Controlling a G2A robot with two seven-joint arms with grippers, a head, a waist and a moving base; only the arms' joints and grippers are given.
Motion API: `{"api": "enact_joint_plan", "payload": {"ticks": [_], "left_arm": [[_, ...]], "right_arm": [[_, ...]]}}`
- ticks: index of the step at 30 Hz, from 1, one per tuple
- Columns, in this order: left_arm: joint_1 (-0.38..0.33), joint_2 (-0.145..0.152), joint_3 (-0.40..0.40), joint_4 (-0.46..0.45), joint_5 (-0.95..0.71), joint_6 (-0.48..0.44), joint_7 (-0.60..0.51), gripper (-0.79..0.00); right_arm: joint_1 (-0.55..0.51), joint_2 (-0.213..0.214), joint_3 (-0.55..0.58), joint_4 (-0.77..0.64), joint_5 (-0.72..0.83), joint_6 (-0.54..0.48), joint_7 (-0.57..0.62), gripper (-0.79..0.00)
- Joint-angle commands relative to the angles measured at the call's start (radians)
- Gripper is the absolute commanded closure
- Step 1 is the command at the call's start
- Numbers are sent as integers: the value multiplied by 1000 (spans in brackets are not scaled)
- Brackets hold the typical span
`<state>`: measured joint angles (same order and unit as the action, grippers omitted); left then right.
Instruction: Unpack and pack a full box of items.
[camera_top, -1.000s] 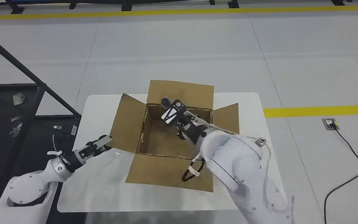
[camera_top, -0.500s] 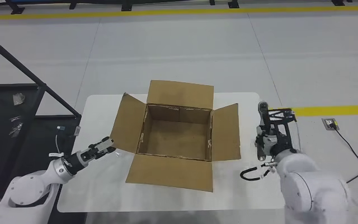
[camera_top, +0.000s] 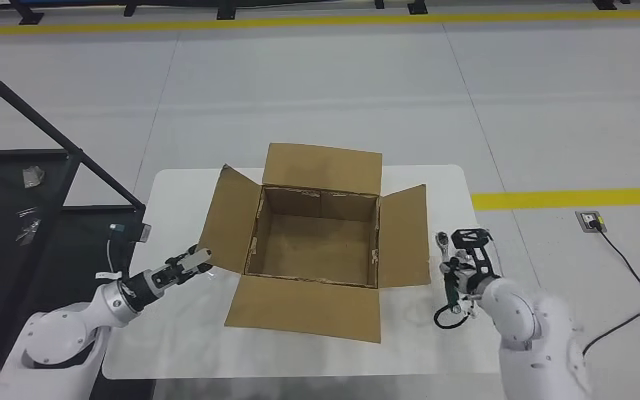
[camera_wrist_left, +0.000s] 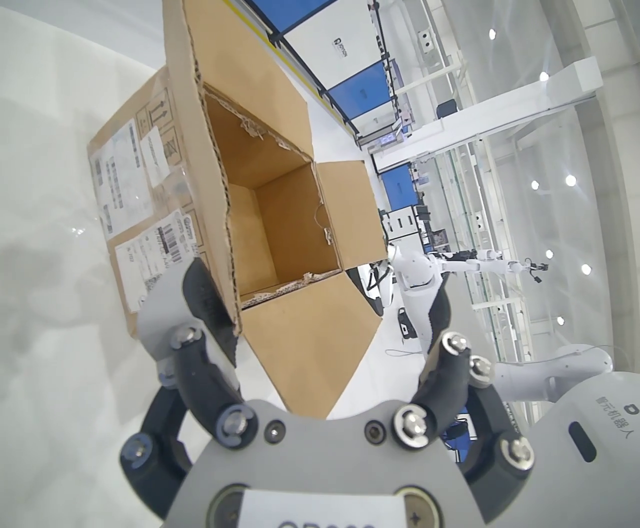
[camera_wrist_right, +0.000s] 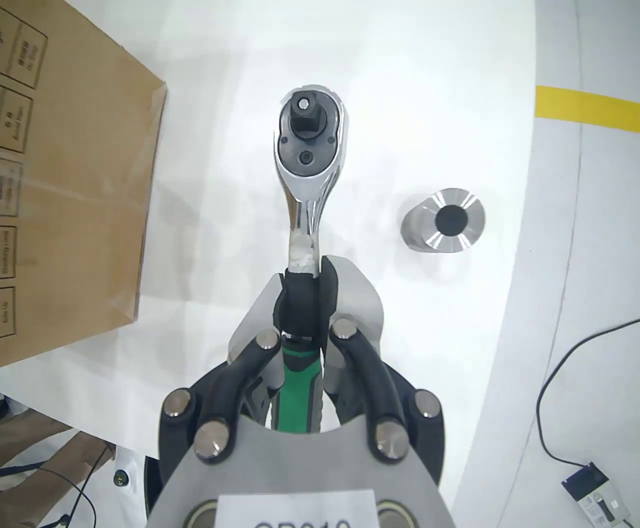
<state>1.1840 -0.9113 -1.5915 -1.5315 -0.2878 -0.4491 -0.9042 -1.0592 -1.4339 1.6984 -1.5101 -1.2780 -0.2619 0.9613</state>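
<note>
**Operator:** Which step is in hand?

**Technician:** Unpacking, by the look of it. The right gripper (camera_wrist_right: 302, 300) has its jaws closed on the ratchet wrench (camera_wrist_right: 309, 135), clamping the handle just ahead of the green grip. The head projects straight out in front of the jaws, over the desk (camera_wrist_right: 225, 60). The inside of the box (camera_top: 320, 202) appears bare.

**Operator:** What does the next move call for?

**Technician:** Probably laying the wrench flat on the desk, then opening the jaws. Whether the head already touches the surface cannot be told.

**Operator:** Edges and room?

**Technician:** A metal socket (camera_wrist_right: 445, 222) stands to one side of the jaws, near the wrench head but apart from it. The box's right flap (camera_wrist_right: 75, 200) lies to the other side, also apart. The lane between them is open. The desk's curved rim runs just beyond the socket.

**Operator:** And the other arm?

**Technician:** The left gripper (camera_wrist_left: 320, 295) holds its jaws wide, gripping nothing. A corner of the left flap (camera_top: 225, 222) sits just beside one finger; contact cannot be confirmed.
</note>
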Motion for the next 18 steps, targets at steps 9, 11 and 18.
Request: {"api": "enact_joint_plan", "payload": {"ticks": [9, 11, 18], "left_arm": [[7, 2, -3, -10, 5, 8, 11, -785], [7, 2, -3, -11, 6, 7, 14, -785], [1, 2, 4, -12, 5, 12, 19, -785]], "right_arm": [[107, 21, -8, 225, -15, 3, -39, 0], [120, 24, -11, 251, -18, 4, -47, 0], [138, 35, -21, 287, -11, 4, -58, 0]]}}
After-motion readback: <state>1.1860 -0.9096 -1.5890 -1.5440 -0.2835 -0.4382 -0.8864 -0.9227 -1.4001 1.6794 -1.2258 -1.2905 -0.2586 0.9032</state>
